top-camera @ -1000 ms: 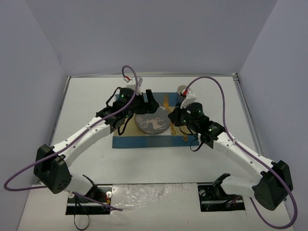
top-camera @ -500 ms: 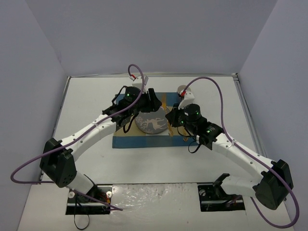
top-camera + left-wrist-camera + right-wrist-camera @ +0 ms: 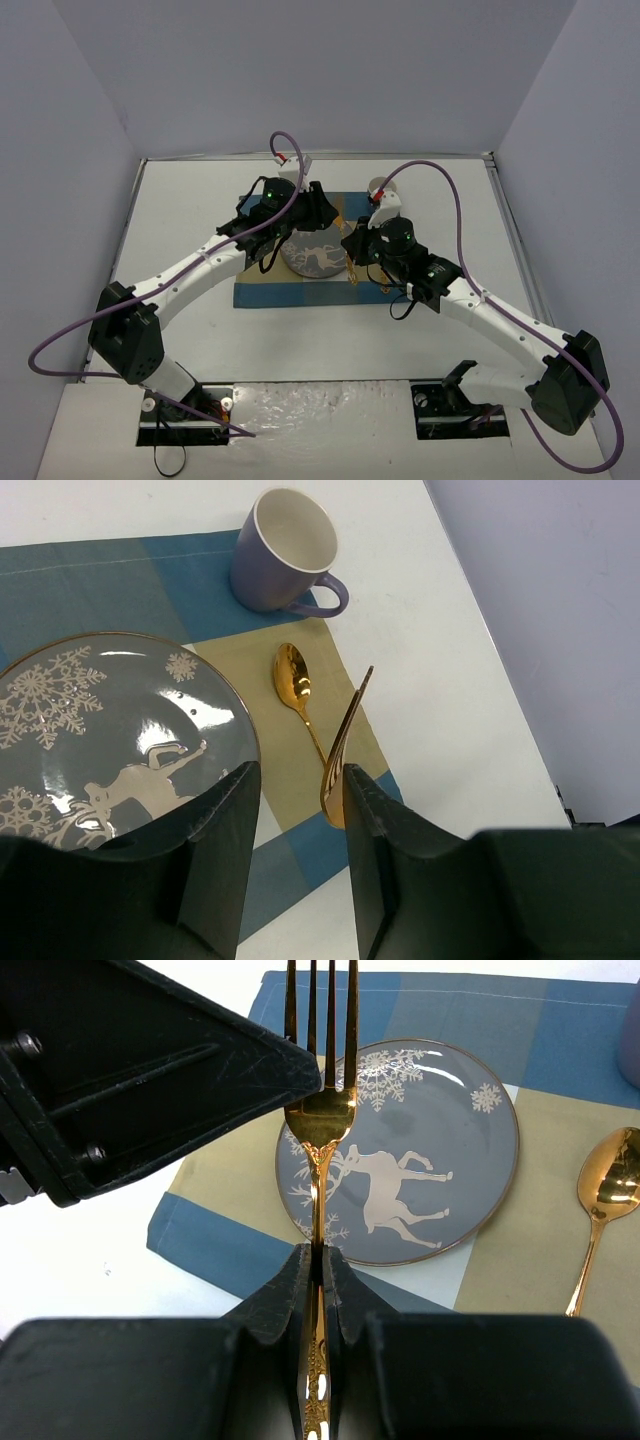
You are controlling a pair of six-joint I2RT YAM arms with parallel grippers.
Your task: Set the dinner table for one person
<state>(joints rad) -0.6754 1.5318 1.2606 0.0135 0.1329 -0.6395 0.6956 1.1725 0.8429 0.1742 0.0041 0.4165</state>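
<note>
My right gripper (image 3: pixel 352 247) (image 3: pixel 318 1255) is shut on the handle of a gold fork (image 3: pixel 320 1110) and holds it in the air, tines pointing away over the grey reindeer plate (image 3: pixel 420 1175) (image 3: pixel 312 257). My left gripper (image 3: pixel 316 208) (image 3: pixel 300 780) is open and empty, right beside the fork's tines. The fork (image 3: pixel 345 745) shows edge-on in the gap close to its right finger (image 3: pixel 385 840). The plate lies on the blue-and-tan placemat (image 3: pixel 290 293) on the white dinner table (image 3: pixel 180 220). A gold spoon (image 3: pixel 295 685) lies right of the plate.
A lilac mug (image 3: pixel 285 550) (image 3: pixel 378 186) stands at the placemat's far right corner. Pale lilac walls enclose the table. Both arms meet over the placemat's middle, their purple cables looping above.
My left gripper has moved right toward the fork. My right gripper has shifted a little left with the fork in it.
</note>
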